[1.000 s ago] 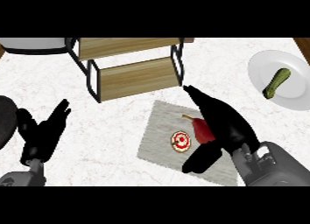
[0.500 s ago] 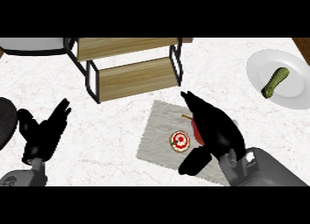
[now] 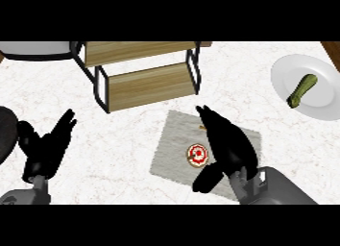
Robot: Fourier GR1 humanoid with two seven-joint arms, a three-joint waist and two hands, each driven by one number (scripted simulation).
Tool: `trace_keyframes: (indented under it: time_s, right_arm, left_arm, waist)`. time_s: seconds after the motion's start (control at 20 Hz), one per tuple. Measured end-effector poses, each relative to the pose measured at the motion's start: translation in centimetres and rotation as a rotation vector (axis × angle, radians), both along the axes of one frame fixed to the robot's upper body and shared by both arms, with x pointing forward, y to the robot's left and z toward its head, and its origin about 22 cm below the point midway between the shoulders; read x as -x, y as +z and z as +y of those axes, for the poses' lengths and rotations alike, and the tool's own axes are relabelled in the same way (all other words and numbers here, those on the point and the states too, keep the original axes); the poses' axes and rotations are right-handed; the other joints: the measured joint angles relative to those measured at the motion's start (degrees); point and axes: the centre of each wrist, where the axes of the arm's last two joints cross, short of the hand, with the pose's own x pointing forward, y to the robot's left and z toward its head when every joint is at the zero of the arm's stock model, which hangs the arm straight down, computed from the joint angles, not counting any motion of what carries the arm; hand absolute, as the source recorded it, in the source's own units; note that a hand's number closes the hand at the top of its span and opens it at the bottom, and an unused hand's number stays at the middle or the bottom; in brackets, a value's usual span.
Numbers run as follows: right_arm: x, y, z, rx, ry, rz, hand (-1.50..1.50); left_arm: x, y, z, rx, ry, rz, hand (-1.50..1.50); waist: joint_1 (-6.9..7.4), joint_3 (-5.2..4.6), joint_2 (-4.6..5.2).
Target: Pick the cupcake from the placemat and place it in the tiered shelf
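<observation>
Nothing is done yet: the cupcake (image 3: 198, 154) is seen lying on the placemat (image 3: 174, 139), near of the tiered shelf (image 3: 146, 84). The right hand (image 3: 228, 139) is held just beside it, fingers straight, ungrasped. The left hand (image 3: 45, 146) is rested open at left.

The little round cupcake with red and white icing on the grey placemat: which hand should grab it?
The right hand. It hovers over the grey placemat, open, just beside the small round red-and-white iced cupcake. The left hand rests open far off at the left, away from the mat.
</observation>
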Motion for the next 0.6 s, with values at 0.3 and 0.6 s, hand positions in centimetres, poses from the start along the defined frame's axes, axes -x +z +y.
trace_keyframes:
  time_s: [0.3,0.6]
  right_arm:
    - [-0.2,-2.4,0.5,0.067,-0.033,0.002,-1.5]
    - [-1.0,-3.4,0.7,0.087,-0.06,-0.019,-1.5]
  left_arm:
    - [-0.1,0.2,-0.1,-0.007,0.003,0.001,0.0]
    - [-0.1,-0.2,-0.4,-0.005,-0.004,-0.008,0.0]
  waist:
    - [0.0,-0.04,0.05]
    - [-0.02,0.02,0.04]
